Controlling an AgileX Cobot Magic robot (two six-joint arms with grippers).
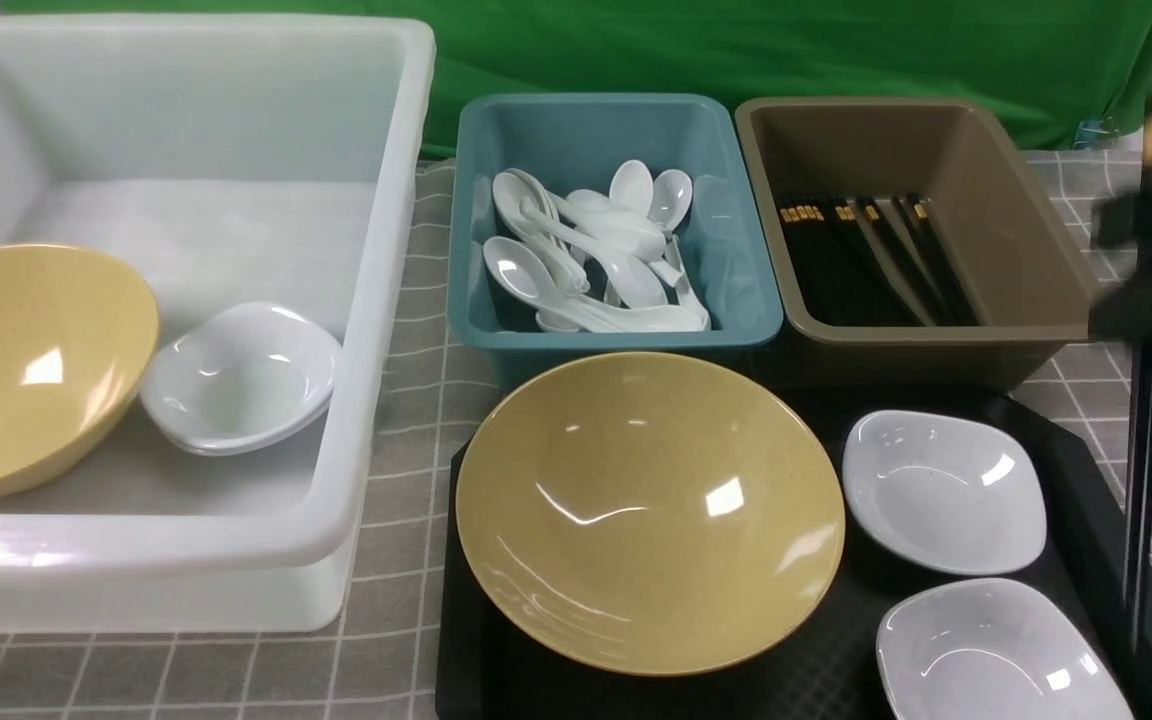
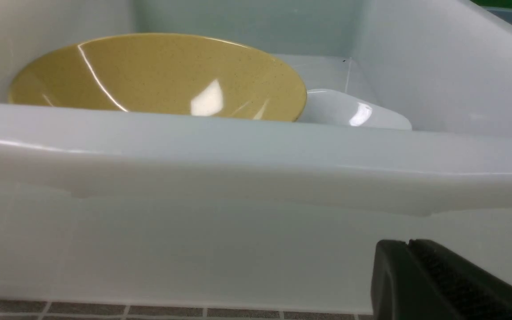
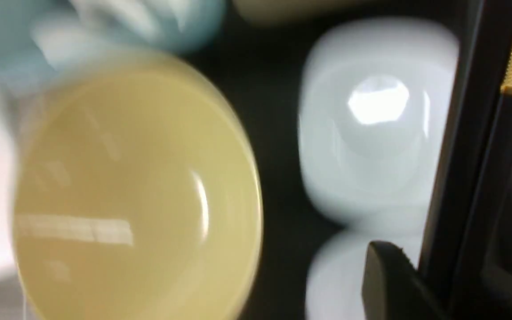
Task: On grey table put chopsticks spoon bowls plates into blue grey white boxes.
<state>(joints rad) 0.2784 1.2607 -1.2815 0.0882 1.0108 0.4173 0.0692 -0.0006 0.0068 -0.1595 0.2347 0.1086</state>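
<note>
My right gripper (image 1: 1151, 285), blurred at the right edge, is shut on black chopsticks (image 1: 1141, 470) that hang upright over the black tray. In the right wrist view the chopsticks (image 3: 474, 146), gold band at one end, run between my gripper's (image 3: 438, 271) fingers. A yellow bowl (image 1: 651, 510) and two white plates (image 1: 941, 490) (image 1: 996, 655) lie on the tray. The white box (image 1: 376, 350) holds another bowl (image 1: 26, 360) and stacked plates (image 1: 241, 378). Spoons (image 1: 586, 250) fill the blue box (image 1: 596, 130); chopsticks (image 1: 866, 260) lie in the grey box (image 1: 1026, 240). My left gripper (image 2: 409, 243) is shut and empty, just outside the white box (image 2: 256, 160).
The black tray (image 1: 1086, 470) lies on the grey table (image 1: 406, 620) in front of the blue and grey boxes. A green cloth (image 1: 736, 40) hangs behind the boxes. A strip of table runs between the white box and the tray.
</note>
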